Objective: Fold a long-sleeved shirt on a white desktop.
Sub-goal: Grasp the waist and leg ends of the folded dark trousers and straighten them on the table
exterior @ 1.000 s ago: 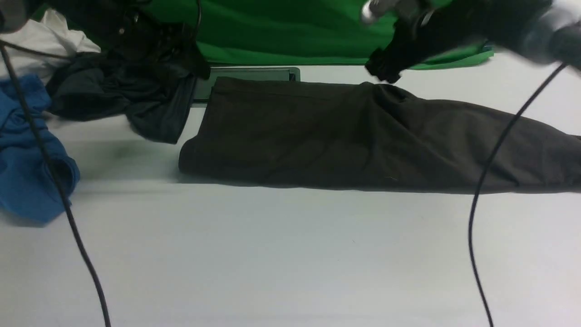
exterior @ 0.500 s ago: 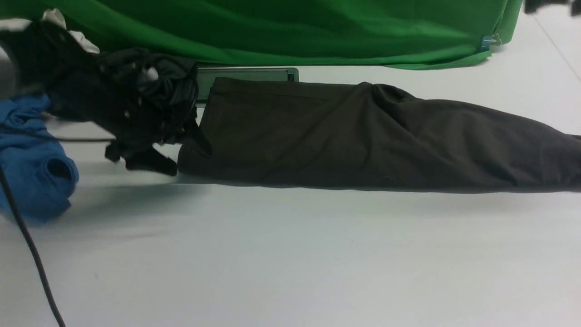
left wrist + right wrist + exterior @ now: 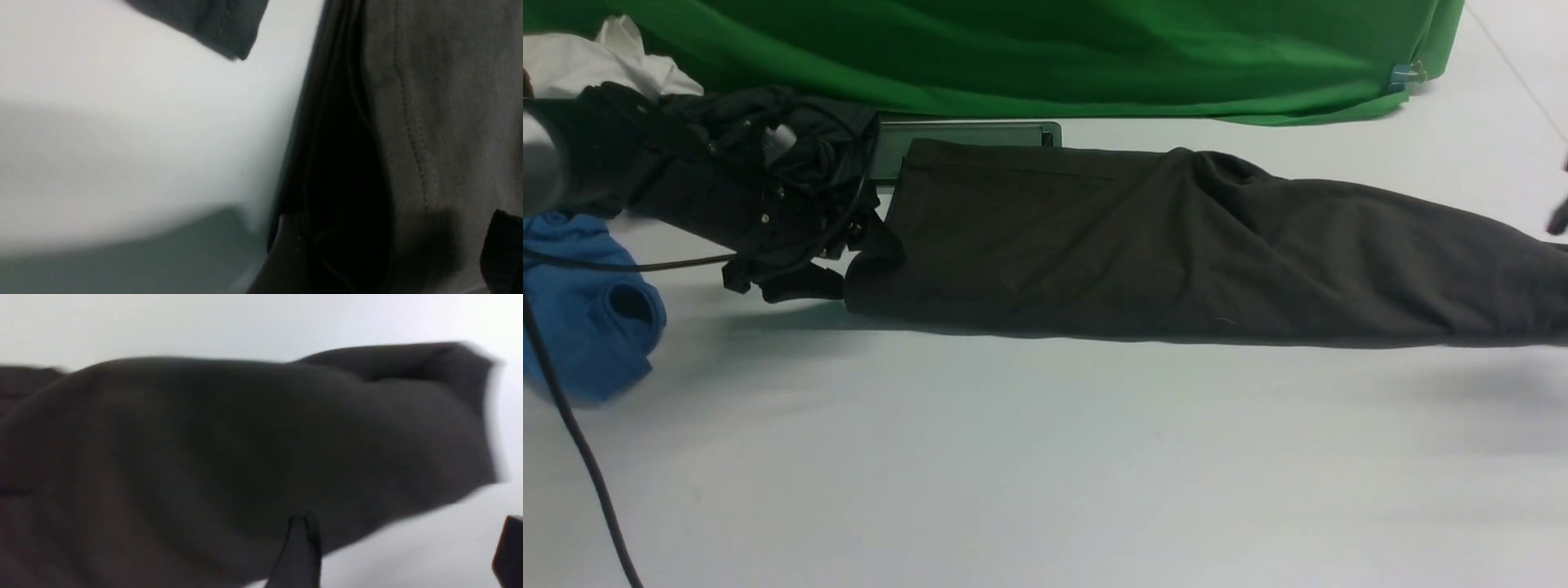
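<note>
The long-sleeved shirt (image 3: 1176,245) lies as a long, very dark band across the white desktop (image 3: 1045,457), running off the frame's right side; no print or label shows. My left gripper (image 3: 837,265) sits low at the shirt's left end. In the left wrist view this gripper (image 3: 394,253) is open, its fingers (image 3: 286,257) set wide across the shirt's stitched edge (image 3: 429,102). Only a dark tip of the right gripper (image 3: 1560,216) shows at the right edge. In the right wrist view the right gripper (image 3: 404,551) is open over the shirt's end (image 3: 245,457).
A blue shirt (image 3: 588,318), a charcoal garment (image 3: 825,131) and a white cloth (image 3: 596,61) are piled at the left. Green cloth (image 3: 1045,57) hangs along the back. The grey hatch (image 3: 968,135) lies behind the shirt. A black cable (image 3: 572,433) crosses the front left.
My left arm has come down from the back left to the shirt's left end. The right arm has swung from above the shirt out to the right edge. The shirt has barely shifted.
</note>
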